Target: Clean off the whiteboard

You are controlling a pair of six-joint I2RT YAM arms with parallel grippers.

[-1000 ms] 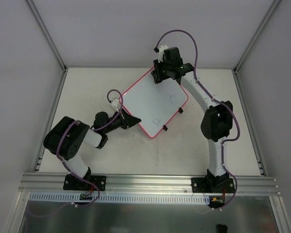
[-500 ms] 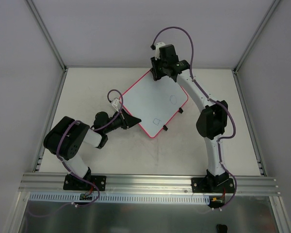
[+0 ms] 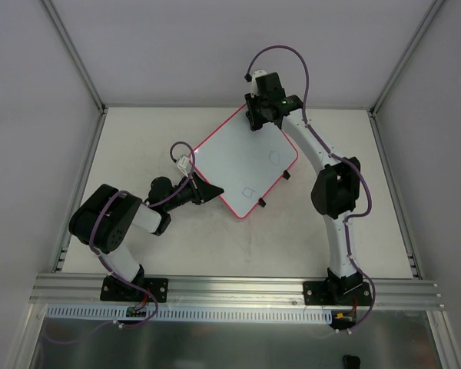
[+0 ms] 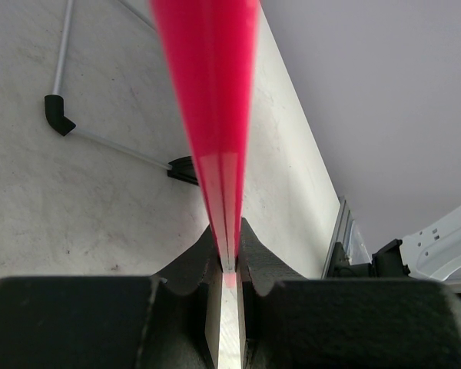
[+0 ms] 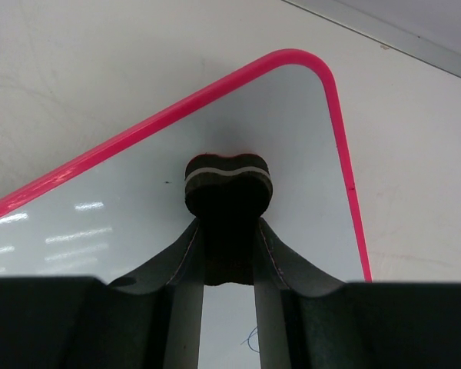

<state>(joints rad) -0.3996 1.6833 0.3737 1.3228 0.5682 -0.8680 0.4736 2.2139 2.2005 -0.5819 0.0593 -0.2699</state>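
Nearest, at 8 o'clock of the board: pinching the whiteboard (image 3: 242, 157) by its pink frame with the left hand (image 4: 229, 265), closed narrow on the rim, steadying it on the surface (image 3: 154, 138). Propped up mid-surface, skewed like a diamond. Two faint pen marks left to clear: a small square (image 3: 248, 192) toward 6 o'clock, a ring (image 3: 275, 156) toward 3 o'clock. Farthest, at 12 o'clock: setting the black eraser (image 5: 229, 181) against the far corner with the right hand (image 5: 229, 231), clamped around the block. Mid-wipe, by the look of it. Next, probably: dragging the eraser toward 5 o'clock across the ring, then the square, keeping pressure and the frame grip.
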